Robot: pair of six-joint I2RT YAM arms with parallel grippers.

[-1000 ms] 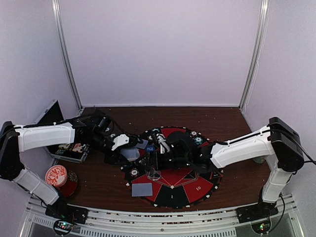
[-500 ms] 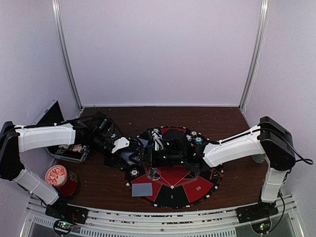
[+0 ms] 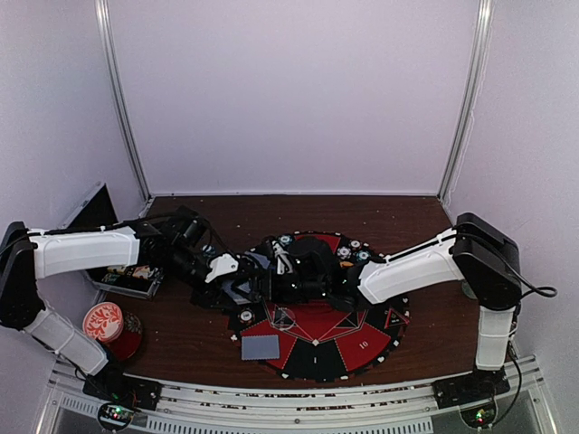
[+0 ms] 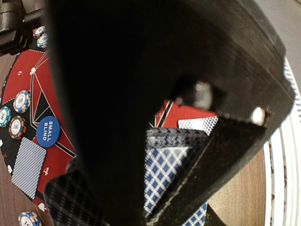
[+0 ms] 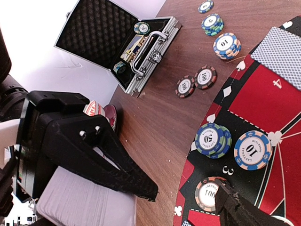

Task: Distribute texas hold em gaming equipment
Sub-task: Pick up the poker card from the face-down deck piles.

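Observation:
My left gripper (image 3: 237,282) is shut on a deck of blue-diamond-backed playing cards (image 4: 164,174), held above the left edge of the round mat (image 3: 357,342). My right gripper (image 3: 264,276) is open right beside it. In the right wrist view the deck's grey edge (image 5: 84,202) lies against my upper-left finger (image 5: 117,165), and the other finger (image 5: 237,209) stands far off over a 100 chip (image 5: 207,193). Single cards (image 3: 261,346) (image 4: 28,161), the blue small-blind button (image 4: 48,132) and several chips (image 5: 211,140) (image 5: 253,149) lie on the mat. The orange button is partly in view behind my right arm.
An open aluminium case (image 5: 117,37) (image 3: 127,271) with chips stands at the far left. Loose chips (image 5: 205,76) (image 5: 226,44) lie on the wood between case and mat. The red-and-white patterned disc (image 3: 102,321) sits near the front left.
My right gripper has moved left across the mat up to the deck held by my left gripper. The left arm has hardly moved.

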